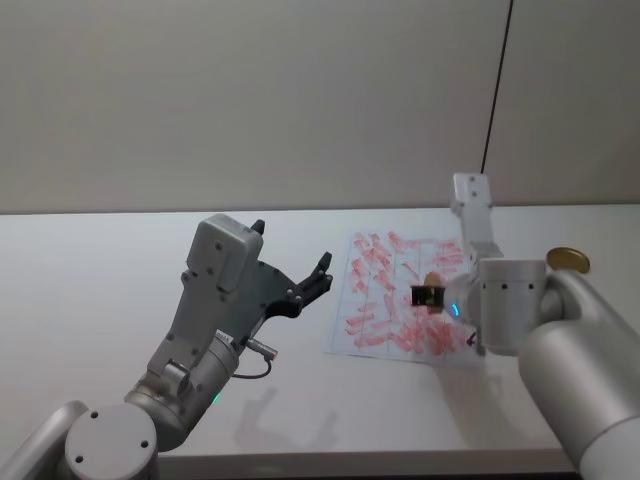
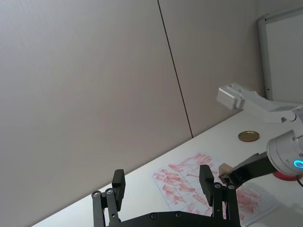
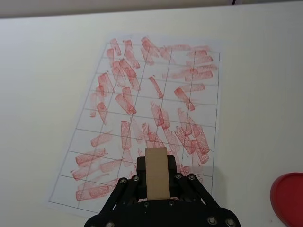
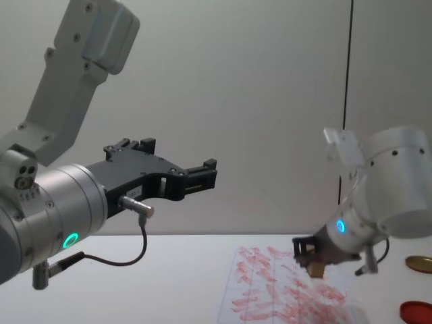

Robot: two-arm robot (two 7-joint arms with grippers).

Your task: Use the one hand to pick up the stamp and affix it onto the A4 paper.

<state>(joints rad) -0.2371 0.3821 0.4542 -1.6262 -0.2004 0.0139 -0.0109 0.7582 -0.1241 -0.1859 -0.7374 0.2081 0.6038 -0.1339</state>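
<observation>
The stamp (image 3: 156, 172), a small tan wooden block, is held between the fingers of my right gripper (image 3: 156, 177), which is shut on it. It hangs a little above the near part of the A4 paper (image 3: 151, 113), a white gridded sheet covered in red stamp marks. The same stamp (image 1: 433, 280) and right gripper (image 1: 428, 294) show over the paper (image 1: 400, 295) in the head view, and the stamp (image 4: 315, 268) in the chest view. My left gripper (image 1: 322, 272) is raised to the left of the paper, open and empty.
A flat red dish (image 3: 289, 197) lies on the table right of the paper. A round brass-coloured disc (image 1: 568, 260) sits at the far right. The white table (image 1: 100, 270) runs back to a plain wall.
</observation>
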